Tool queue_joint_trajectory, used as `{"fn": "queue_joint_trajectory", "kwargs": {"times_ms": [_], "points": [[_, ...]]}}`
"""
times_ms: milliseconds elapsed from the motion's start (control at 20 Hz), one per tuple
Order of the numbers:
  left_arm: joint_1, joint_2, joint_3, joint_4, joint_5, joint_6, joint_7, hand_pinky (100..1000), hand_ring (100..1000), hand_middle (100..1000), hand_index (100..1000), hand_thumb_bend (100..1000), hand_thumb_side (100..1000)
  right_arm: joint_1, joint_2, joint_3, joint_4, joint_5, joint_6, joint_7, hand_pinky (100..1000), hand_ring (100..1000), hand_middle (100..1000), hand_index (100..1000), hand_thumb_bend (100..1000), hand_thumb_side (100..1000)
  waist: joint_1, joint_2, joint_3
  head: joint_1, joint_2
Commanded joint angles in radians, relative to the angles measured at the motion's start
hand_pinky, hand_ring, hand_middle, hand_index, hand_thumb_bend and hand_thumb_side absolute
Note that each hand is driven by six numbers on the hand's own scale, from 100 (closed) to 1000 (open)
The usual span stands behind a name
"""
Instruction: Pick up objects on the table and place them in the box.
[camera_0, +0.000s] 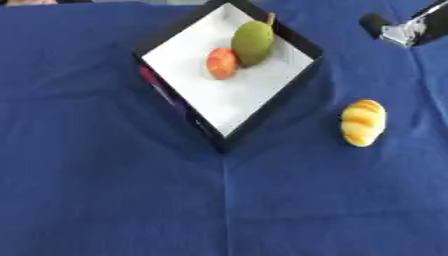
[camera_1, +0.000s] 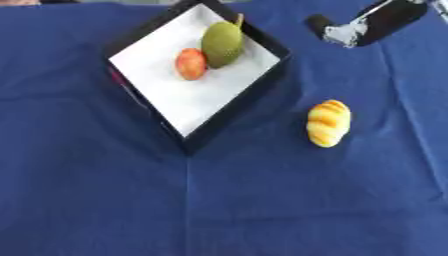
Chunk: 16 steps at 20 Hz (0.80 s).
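Observation:
A black box with a white floor (camera_0: 229, 95) sits turned like a diamond at the upper middle of the blue cloth. Inside it lie a green pear-like fruit (camera_0: 253, 42) and a small orange-red fruit (camera_0: 222, 63), touching each other. A yellow bread roll with orange stripes (camera_1: 329, 123) lies on the cloth to the right of the box. My right hand (camera_1: 359, 26) comes in from the upper right corner, above the cloth and beyond the roll, holding nothing; its fingers are too blurred to read. My left hand shows in neither view.
The blue cloth (camera_0: 114, 190) covers the whole table, with a crease running down from the box's near corner. A dark pink patch (camera_0: 150, 80) shows on the box's left outer wall.

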<state>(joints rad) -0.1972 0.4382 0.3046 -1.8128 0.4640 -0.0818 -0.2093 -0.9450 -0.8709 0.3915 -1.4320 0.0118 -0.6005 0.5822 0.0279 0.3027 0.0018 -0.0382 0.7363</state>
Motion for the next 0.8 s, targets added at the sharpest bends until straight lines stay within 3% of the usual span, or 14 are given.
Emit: {"fn": "queue_joint_trajectory", "kwargs": {"times_ms": [50,500,800], "points": [[-0.004,0.017,0.004,-0.01,-0.006,0.0,-0.006,683,721,722,781,100,668,-0.001,-0.033,0.0,0.006,-0.004,-0.224,0.256,1000,870,840,902,100,421,-0.006,-0.039,0.003,-0.003,0.003],[-0.004,0.019,0.004,-0.005,-0.014,0.005,-0.013,684,719,718,780,100,668,0.102,-0.135,-0.016,-0.051,-0.024,-0.259,0.323,1000,864,820,882,130,488,-0.008,-0.035,0.003,-0.008,0.001],[-0.007,0.021,0.003,-0.004,-0.011,0.004,-0.025,691,720,719,783,100,663,0.175,-0.182,-0.01,-0.086,0.03,-0.278,0.325,1000,863,812,878,252,523,-0.008,-0.033,0.005,-0.011,0.0]]}}
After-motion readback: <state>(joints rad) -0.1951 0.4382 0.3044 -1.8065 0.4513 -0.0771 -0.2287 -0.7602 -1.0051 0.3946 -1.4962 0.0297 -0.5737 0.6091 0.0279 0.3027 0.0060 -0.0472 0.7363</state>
